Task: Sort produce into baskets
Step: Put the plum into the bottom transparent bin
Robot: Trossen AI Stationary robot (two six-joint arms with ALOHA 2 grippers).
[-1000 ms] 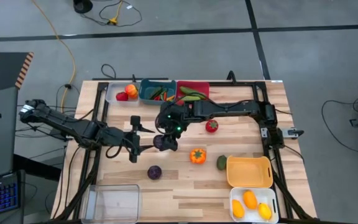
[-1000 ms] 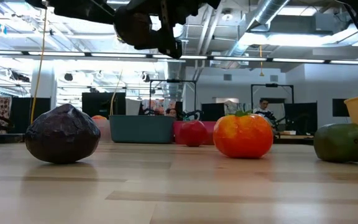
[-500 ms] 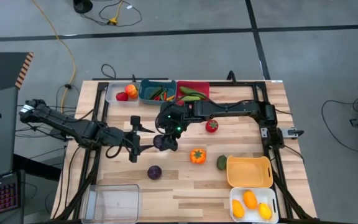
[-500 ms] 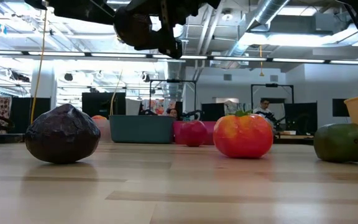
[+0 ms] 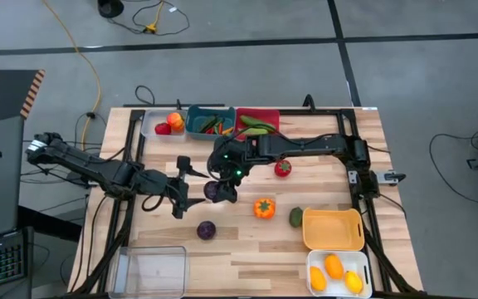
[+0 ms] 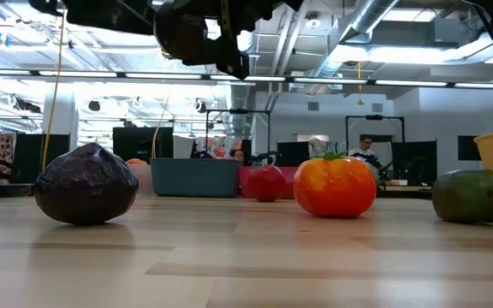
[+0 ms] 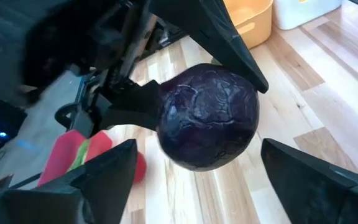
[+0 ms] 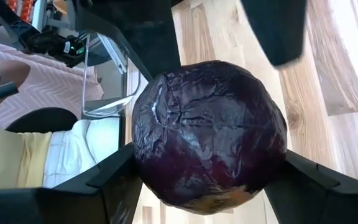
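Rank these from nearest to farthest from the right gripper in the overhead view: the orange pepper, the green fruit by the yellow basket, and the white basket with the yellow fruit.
From the right gripper, mid-table:
1. Orange pepper, just to its right.
2. Green fruit, farther right, beside the yellow basket.
3. White basket, at the table's near right corner.

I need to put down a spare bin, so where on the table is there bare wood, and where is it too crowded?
Free: the wood between the clear bin and white bin, and the right edge above the orange-yellow bin. Crowded: the middle, where both grippers meet at a purple cabbage, and the back row of bins.
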